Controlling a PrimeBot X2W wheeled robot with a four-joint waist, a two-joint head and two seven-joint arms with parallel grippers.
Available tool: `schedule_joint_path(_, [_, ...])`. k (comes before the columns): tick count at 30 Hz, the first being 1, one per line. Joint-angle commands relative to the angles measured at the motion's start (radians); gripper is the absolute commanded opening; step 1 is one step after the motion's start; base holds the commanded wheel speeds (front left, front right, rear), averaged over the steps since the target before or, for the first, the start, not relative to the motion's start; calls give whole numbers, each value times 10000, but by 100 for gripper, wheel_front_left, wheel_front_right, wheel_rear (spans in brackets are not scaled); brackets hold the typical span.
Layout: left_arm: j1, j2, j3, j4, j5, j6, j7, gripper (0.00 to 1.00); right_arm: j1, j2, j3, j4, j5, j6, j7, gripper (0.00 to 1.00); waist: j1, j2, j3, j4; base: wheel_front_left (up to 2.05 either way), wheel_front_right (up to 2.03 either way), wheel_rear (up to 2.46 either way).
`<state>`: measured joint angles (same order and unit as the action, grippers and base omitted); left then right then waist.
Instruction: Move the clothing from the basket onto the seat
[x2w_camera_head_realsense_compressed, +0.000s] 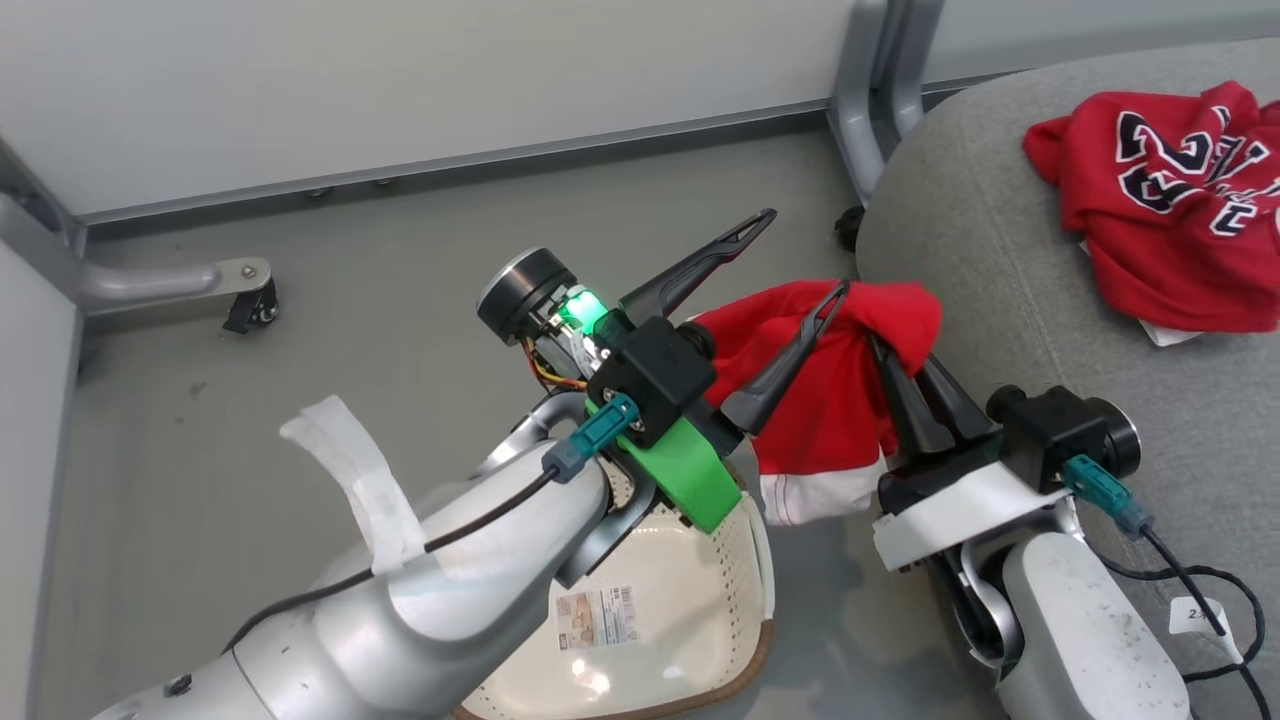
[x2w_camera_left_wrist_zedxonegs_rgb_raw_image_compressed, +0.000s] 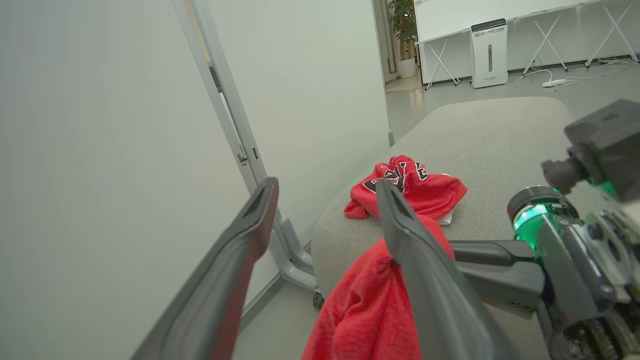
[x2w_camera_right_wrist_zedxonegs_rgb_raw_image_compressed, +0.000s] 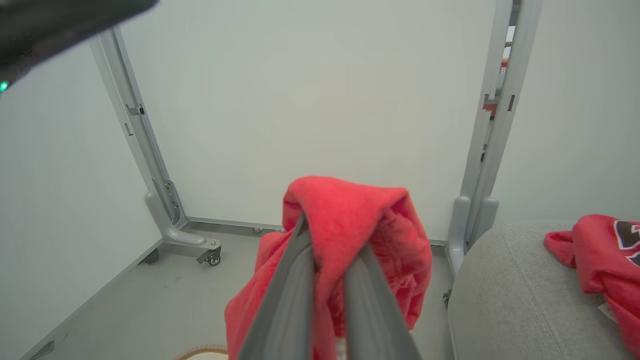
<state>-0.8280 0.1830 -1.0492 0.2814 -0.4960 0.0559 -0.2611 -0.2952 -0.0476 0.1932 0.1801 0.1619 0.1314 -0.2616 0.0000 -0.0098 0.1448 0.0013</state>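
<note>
Garment (x2w_camera_head_realsense_compressed: 830, 410): red cloth with a white hem, hung from the right gripper (x2w_camera_head_realsense_compressed: 905, 375); it is found between the basket (x2w_camera_head_realsense_compressed: 745, 570) and the seat (x2w_camera_head_realsense_compressed: 1000, 260), just beside the seat's rounded edge and clear of the basket.
Right gripper: the fingers are pressed together on a fold at the garment's top; in the right wrist view cloth is seen draped over both tips; a pinch at the top is judged to be chosen so that the rest hangs free and can be carried over the edge.
Left gripper (x2w_camera_head_realsense_compressed: 805, 250): the fingers are spread wide and nothing is held; one finger (x2w_camera_left_wrist_zedxonegs_rgb_raw_image_compressed: 405, 235) is seen against the garment, though real contact cannot be told; the open stance is judged to leave the cloth to the other arm.
Jersey (x2w_camera_head_realsense_compressed: 1170, 190): crumpled on the seat, lettering upward, well apart from the hung garment; that part of the task is judged done.
Basket: set on the floor (x2w_camera_head_realsense_compressed: 350, 300) beneath the left forearm (x2w_camera_head_realsense_compressed: 480, 560) and partly hidden by it; no cloth is seen in the part that shows.
Step in hand: the hung garment is judged to be in transfer; a move over the seat and a release are called for.
Risk: the hem may be dragged on the seat's edge; the cloth may be snagged on the left finger.
</note>
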Motion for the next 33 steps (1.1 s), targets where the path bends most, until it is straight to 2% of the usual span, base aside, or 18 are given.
schedule_joint_path(1, [167, 44, -53, -42, 61, -32, -36, 100, 218, -32, -118, -82, -33, -14, -30, 0, 0, 98, 11, -440, 0, 0, 0])
schedule_joint_path(12, [-4, 76, -405, -164, 193, -144, 164, 100, 719, -29, -867, -611, 12, -13, -30, 0, 0, 98, 350, -1961, 0, 0, 0])
schedule_joint_path(20, [-17, 88, -532, -208, 54, -226, 367, 100, 1285, -26, -1540, -1056, 71, -13, -30, 0, 0, 98, 746, -2829, 0, 0, 0])
schedule_joint_path(26, [162, 150, -529, -137, -74, -204, 320, 100, 1622, -26, -1984, -1360, 186, -13, -30, 0, 0, 98, 928, -3125, 0, 0, 0])
schedule_joint_path(33, [146, 218, -383, -115, -124, -128, 201, 100, 1183, -26, -2450, -1546, 426, -13, -30, 0, 0, 98, 1220, -3029, 0, 0, 0])
